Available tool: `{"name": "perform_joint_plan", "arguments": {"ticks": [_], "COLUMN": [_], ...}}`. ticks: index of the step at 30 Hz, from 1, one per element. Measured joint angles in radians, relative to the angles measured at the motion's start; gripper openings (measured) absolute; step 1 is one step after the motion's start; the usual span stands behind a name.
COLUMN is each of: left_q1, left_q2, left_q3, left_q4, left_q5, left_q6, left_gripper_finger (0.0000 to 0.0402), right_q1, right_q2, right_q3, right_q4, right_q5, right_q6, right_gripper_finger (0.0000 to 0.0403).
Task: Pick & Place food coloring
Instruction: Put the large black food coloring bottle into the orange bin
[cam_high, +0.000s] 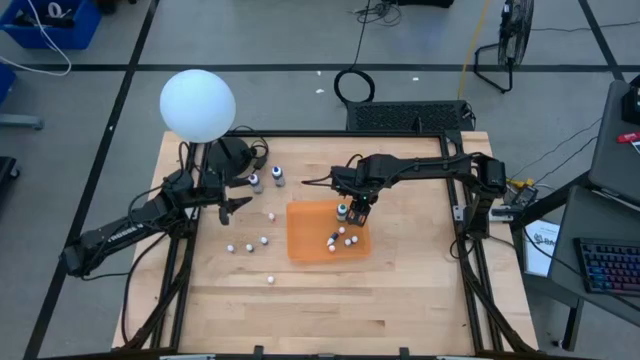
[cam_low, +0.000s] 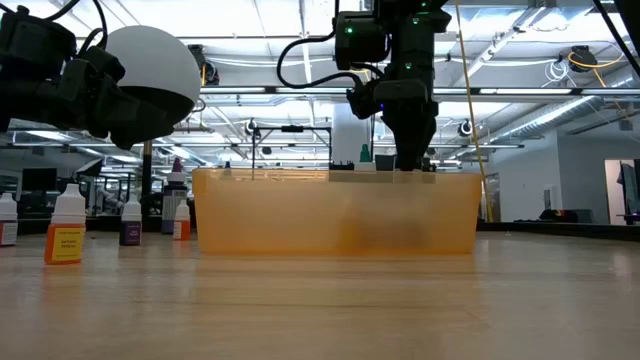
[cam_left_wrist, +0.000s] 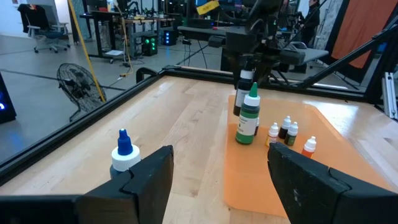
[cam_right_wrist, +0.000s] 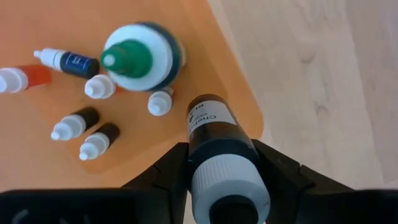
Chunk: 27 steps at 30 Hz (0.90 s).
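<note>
Right jaws (cam_right_wrist: 221, 165): you grip a dark bottle (cam_right_wrist: 214, 134), upright, over the orange bin (cam_high: 305, 240) at frame centre.
Left jaws (cam_left_wrist: 217, 180): parted, empty, mid-left.
Drop spot: straight below, beside the green bottle (cam_right_wrist: 142, 53).

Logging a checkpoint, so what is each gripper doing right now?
Left gripper: open, empty, beside the loose bottles.
Right gripper: shut on a dark bottle above the orange bin.

Bin (cam_low: 300, 215) contents clearly visible

Robotics lab, open ceiling, workbenches (cam_low: 270, 160), floor fan (cam_high: 505, 45)
</note>
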Motion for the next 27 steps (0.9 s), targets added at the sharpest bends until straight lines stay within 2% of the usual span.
{"name": "perform_joint_plan", "arguments": {"ticks": [23,25,27], "left_q1": [0.0,0.0,0.0], "left_q2": [0.0,0.0,0.0], "left_q3": [0.0,0.0,0.0], "left_q4": [0.0,0.0,0.0], "left_q5": [0.0,0.0,0.0], "left_q6": [0.0,0.0,0.0], "left_gripper_finger": [0.0257,0.0257,0.0257], "right_q1": [0.0,0.0,0.0], "right_q2": [-0.002,-0.002,-0.001], "right_q3": [-0.132,-0.133,-0.134], "right_q4": [0.194,0.21,0.218], "right_q5": [-0.034,-0.033,-0.032], "right_q6": [0.018,0.037,0.054], "right_gripper_finger": [0.0135,0.0159,0.0205]}}
